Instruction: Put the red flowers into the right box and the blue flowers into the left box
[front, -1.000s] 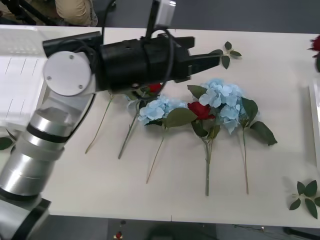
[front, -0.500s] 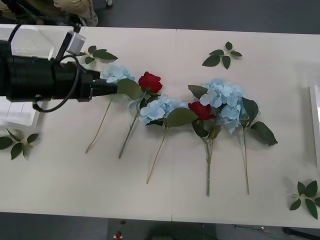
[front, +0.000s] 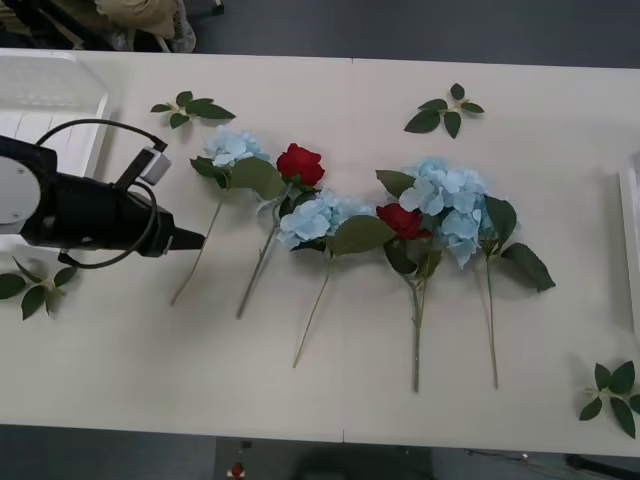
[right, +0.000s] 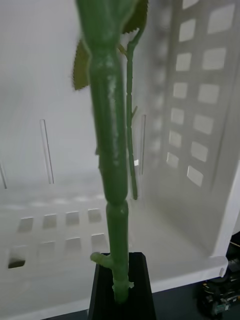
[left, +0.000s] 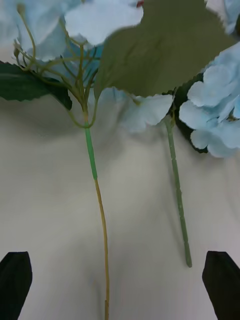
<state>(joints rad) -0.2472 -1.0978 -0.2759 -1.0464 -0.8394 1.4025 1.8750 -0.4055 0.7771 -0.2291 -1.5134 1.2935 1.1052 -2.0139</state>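
Left gripper (front: 197, 239) reaches in low from the desk's left side, angled steeply down over the desk (front: 330, 390), tip pointing right at the lower stem of the leftmost blue flower (front: 229, 147). In the left wrist view its black fingers (left: 15, 277) sit wide apart at both corners, nothing between them, with that flower's thin pale stem (left: 102, 235) running down the middle between them and a rose stem (left: 177, 200) just beside.

Right gripper (right: 119, 287) is above a white slotted box (right: 195, 125), fingers clamped on the base of a thick green stem (right: 107, 150) that stands upright with a few leaves up top; flower head not visible, so colour can't be told.

On the desk, near to far: long stems point toward the robot, heads farther back. Red flowers (front: 300, 163) lie in the row, one left of centre, another (front: 402, 220) tucked among the blue flowers (front: 445, 200) at centre right. Left box (front: 45, 100) sits at the far left corner. Right box (front: 632, 240) shows as a pale rim at the right edge. Loose leaf sprigs (front: 445, 108) are scattered around.
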